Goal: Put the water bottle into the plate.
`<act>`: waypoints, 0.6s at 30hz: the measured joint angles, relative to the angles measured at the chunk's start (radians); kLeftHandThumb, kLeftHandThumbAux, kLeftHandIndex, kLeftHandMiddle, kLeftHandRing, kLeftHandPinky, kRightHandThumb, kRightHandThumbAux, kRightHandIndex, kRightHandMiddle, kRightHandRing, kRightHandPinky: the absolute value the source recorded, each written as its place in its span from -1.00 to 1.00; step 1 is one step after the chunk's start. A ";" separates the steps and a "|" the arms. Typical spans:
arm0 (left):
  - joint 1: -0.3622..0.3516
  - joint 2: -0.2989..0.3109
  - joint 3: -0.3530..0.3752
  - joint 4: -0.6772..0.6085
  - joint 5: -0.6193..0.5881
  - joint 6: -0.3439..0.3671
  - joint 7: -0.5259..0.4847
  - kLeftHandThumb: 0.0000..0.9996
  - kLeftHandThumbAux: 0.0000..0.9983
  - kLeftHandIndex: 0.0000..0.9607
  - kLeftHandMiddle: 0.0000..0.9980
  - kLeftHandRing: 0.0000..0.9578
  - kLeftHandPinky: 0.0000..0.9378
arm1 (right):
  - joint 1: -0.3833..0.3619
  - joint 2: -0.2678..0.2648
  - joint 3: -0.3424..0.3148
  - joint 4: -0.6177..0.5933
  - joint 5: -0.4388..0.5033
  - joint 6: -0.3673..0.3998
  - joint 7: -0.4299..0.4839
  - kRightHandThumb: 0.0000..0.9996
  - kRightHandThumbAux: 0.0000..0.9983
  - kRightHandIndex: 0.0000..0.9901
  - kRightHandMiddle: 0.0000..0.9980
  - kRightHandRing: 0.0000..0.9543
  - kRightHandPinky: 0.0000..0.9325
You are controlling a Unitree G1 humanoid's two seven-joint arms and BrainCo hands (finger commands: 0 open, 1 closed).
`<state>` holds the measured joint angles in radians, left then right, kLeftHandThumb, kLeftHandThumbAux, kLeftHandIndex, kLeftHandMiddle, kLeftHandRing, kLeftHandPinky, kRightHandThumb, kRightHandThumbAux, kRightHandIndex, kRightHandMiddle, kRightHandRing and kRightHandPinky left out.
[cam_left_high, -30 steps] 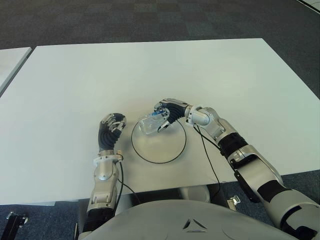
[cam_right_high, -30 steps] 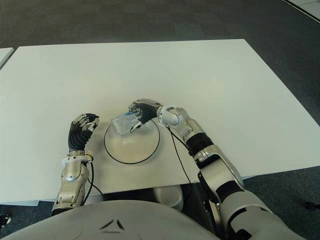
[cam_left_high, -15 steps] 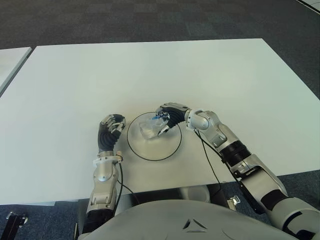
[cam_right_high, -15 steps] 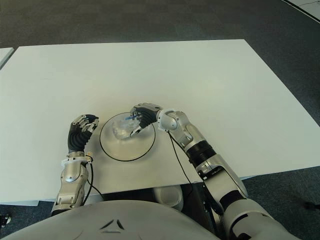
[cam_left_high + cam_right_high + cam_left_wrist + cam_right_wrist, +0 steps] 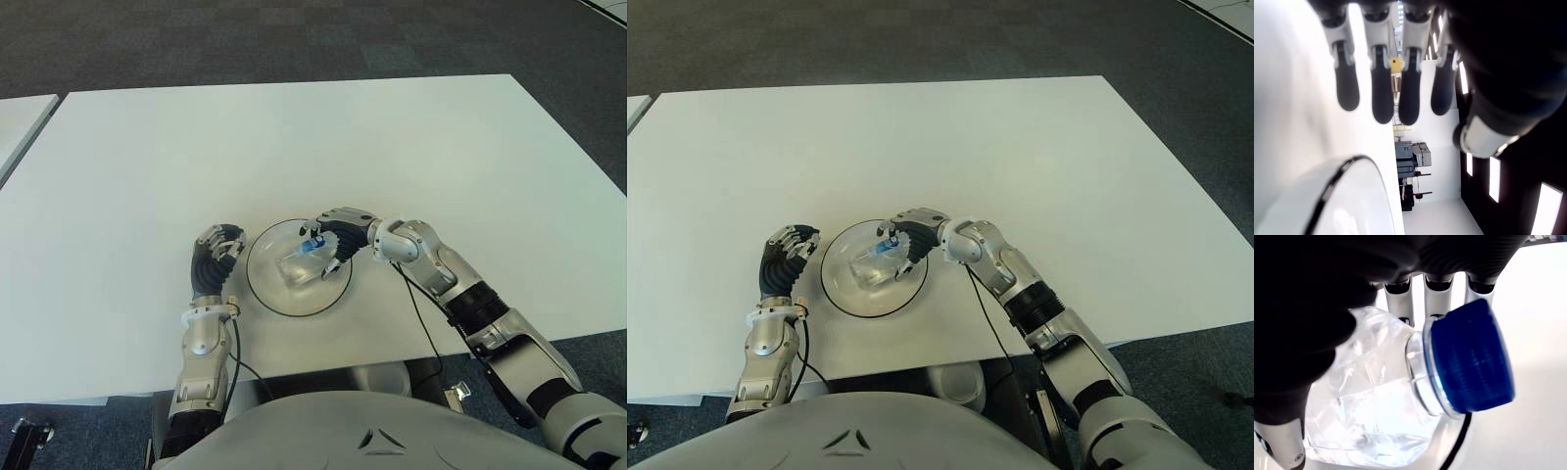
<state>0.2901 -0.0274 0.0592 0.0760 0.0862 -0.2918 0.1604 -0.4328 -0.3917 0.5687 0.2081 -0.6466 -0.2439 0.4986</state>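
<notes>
A small clear water bottle (image 5: 298, 267) with a blue cap (image 5: 1469, 362) lies tilted on its side inside the round clear plate (image 5: 266, 300) with a dark rim, near the table's front edge. My right hand (image 5: 334, 241) reaches in from the right, over the plate's right half. Its fingers are opening around the bottle's neck and shoulder, with the thumb over the body. My left hand (image 5: 217, 252) stands curled just left of the plate and holds nothing. The plate's rim (image 5: 1334, 183) shows close under its fingers in the left wrist view.
The white table (image 5: 294, 147) stretches wide behind and to both sides of the plate. A second white table edge (image 5: 20, 122) shows at the far left. Dark carpet (image 5: 294, 39) lies beyond the table.
My right hand has lowered the bottle from above the plate's far edge down into the plate. The plate has shifted a little to the left, closer to my left hand.
</notes>
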 measured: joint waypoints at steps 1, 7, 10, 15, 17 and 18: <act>0.000 0.000 0.000 0.000 0.001 0.000 0.000 0.40 0.45 -0.13 -0.16 -0.13 -0.10 | -0.001 -0.005 0.004 -0.002 -0.005 -0.012 0.000 -0.02 -0.11 -0.95 -0.89 -0.86 -0.83; -0.001 0.000 0.000 0.000 0.002 0.000 0.000 0.40 0.45 -0.13 -0.15 -0.12 -0.09 | -0.003 -0.022 0.013 -0.008 -0.025 -0.071 -0.017 -0.04 -0.34 -1.00 -0.99 -0.99 -0.98; -0.001 0.000 0.000 0.000 0.004 0.000 0.000 0.40 0.45 -0.13 -0.15 -0.12 -0.09 | 0.000 -0.028 0.011 -0.015 -0.029 -0.094 -0.036 -0.04 -0.49 -1.00 -1.00 -1.00 -1.00; -0.002 0.001 0.000 0.000 0.004 -0.001 0.000 0.40 0.45 -0.13 -0.15 -0.11 -0.09 | 0.014 -0.034 0.003 -0.033 -0.022 -0.123 -0.056 -0.03 -0.63 -1.00 -1.00 -1.00 -1.00; -0.002 0.001 0.000 0.000 0.006 -0.001 0.000 0.40 0.45 -0.13 -0.14 -0.11 -0.07 | 0.025 -0.034 -0.003 -0.042 -0.018 -0.129 -0.065 -0.01 -0.66 -1.00 -1.00 -1.00 -1.00; -0.002 0.002 0.000 0.000 0.009 -0.001 0.000 0.40 0.45 -0.13 -0.14 -0.10 -0.06 | 0.030 -0.034 -0.005 -0.045 -0.017 -0.132 -0.071 0.00 -0.68 -1.00 -1.00 -1.00 -1.00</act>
<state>0.2885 -0.0257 0.0593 0.0764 0.0953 -0.2931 0.1605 -0.4031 -0.4259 0.5635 0.1635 -0.6631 -0.3756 0.4272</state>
